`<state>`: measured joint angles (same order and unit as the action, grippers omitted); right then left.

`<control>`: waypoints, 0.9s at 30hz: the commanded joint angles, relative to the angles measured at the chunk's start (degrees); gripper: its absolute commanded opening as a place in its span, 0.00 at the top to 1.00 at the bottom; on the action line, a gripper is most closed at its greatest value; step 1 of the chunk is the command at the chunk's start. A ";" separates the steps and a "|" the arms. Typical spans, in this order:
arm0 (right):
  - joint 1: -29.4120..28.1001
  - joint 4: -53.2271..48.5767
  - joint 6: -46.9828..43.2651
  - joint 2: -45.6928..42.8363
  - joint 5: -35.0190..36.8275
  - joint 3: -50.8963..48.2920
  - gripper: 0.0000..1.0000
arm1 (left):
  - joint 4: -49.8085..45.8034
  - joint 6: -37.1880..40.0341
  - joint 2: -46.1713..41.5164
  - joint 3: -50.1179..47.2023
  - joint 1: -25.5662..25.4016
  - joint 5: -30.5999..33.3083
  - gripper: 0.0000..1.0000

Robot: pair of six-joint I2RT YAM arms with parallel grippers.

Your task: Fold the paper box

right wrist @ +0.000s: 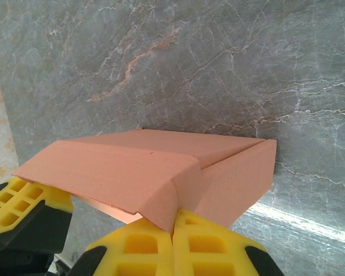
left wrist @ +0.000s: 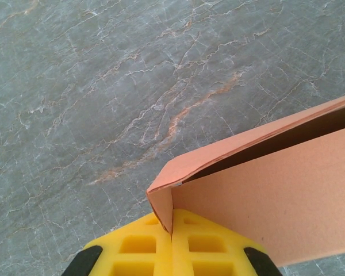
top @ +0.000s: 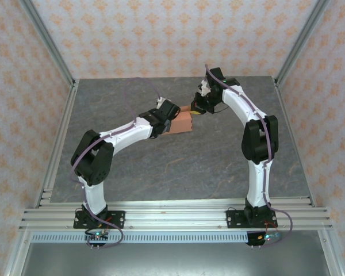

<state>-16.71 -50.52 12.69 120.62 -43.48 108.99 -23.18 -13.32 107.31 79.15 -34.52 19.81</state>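
While both pincers clamp the box [top: 181, 122] — left pincer [left wrist: 171, 230] on one corner, right pincer [right wrist: 175, 230] on a folded flap | position: between the arms, over mid surface [top: 218, 167] | risk: uneven pulling may tear thin card — or reopen the fold

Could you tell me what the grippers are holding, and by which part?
Both hold the paper box: the left gripper pinches a wall corner, the right gripper a flap corner.
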 commanded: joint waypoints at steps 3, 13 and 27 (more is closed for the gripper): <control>0.80 3.69 2.33 -0.03 -5.29 2.12 1.00 | -6.98 2.42 3.69 -1.39 -0.55 -1.40 1.00; 1.07 0.83 -0.59 -0.03 -2.03 1.92 1.00 | -7.31 2.42 3.66 -1.03 -0.55 -1.48 1.00; 0.87 -4.25 -11.90 -0.63 6.02 -0.84 0.99 | -8.99 0.46 2.47 0.73 -0.55 -3.40 1.00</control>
<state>-16.23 -54.15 3.22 121.27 -41.34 109.47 -23.88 -12.99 107.79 80.40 -34.79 19.11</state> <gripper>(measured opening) 0.038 0.043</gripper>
